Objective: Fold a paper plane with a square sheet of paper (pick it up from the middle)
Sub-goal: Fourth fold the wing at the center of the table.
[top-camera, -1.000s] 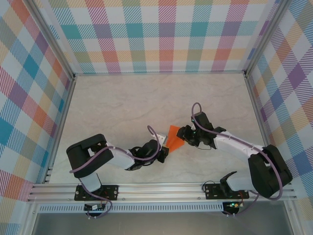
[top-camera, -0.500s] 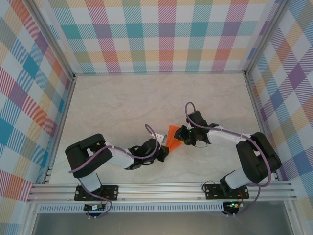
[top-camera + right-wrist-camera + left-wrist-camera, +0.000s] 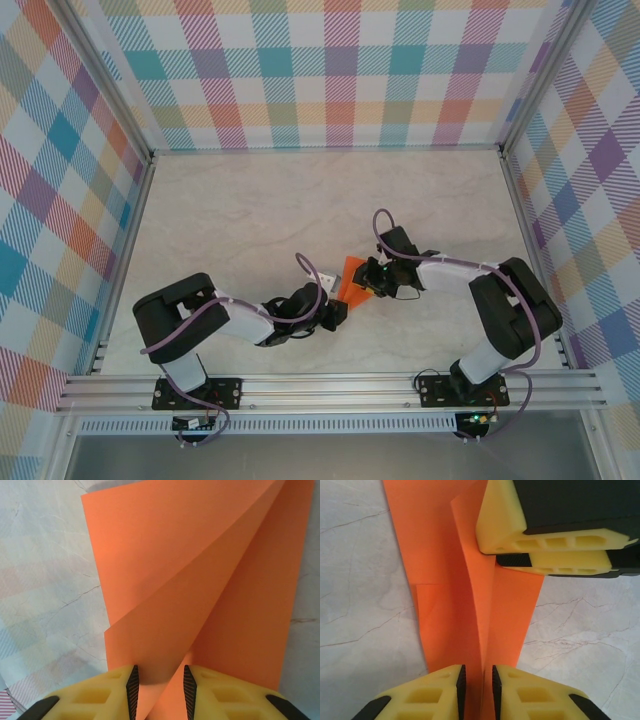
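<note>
Paper [image 3: 350, 279]: thin, matte, bright orange, unmarked; partly folded into a narrow wedge; near the middle of the table [image 3: 250, 210], a little toward its near edge, between the two grippers.
Creases: one long raised ridge down the length [image 3: 445, 605]; overlapping flat layers fanning out from one end [image 3: 175, 580]; sharp straight edges.
Fingers [image 3: 545, 540]: yellow blocks, foam-like in look, with moulded hollow cells; black pads on the inner faces.
Left gripper [image 3: 336, 308]: at the paper's near end; jaws narrowly apart astride the raised ridge [image 3: 478, 685]; cannot tell whether the pads press it.
Right gripper [image 3: 372, 284]: at the paper's right side; jaws apart over the folded layers, orange filling the gap between the pads [image 3: 159, 690].
Table surface: pale, smooth, stone-look with fine grey veins [image 3: 360, 580].
Walls [image 3: 340, 70]: flat panels in pastel plaid, edged by metal rails.
Top view: both arms reaching inward, black links with purple cables, paper a small orange triangle between them.
Left wrist view: right gripper's fingers [image 3: 495, 553] stacked close together at the paper's far corner; ridge curving slightly along its length.
Right wrist view: broad upper flap lifted off the table [image 3: 45, 580], faint shadow beside it.
</note>
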Motion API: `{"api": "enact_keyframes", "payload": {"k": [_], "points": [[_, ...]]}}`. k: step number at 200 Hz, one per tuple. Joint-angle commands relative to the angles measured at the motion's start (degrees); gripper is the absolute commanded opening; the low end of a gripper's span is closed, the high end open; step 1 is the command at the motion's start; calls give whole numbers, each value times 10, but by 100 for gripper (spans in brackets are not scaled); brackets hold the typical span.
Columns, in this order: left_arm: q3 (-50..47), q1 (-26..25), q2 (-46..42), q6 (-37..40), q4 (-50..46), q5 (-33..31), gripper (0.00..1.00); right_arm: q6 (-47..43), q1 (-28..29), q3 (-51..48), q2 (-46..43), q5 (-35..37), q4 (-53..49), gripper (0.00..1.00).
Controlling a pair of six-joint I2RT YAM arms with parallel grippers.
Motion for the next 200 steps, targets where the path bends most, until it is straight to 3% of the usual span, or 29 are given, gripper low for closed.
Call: {"api": "enact_keyframes", "payload": {"k": [1,46,74,114,145,200], "points": [[3,17,-22,-21,-26,5,30,-13,-2,13,6,-11,7,33],[19,34,-60,-47,-79,8,42,-17,-2,8,10,-8,9,38],[43,58,-55,-84,-108,55,45,-19,-2,8,17,-8,11,40],[67,96,-24,-130,-117,125,44,-18,-2,8,25,-8,11,41],[81,108,-7,-137,-107,180,38,-17,-2,7,26,-7,11,42],[92,110,14,-136,-106,200,30,-16,-2,7,26,-7,10,43]]}}
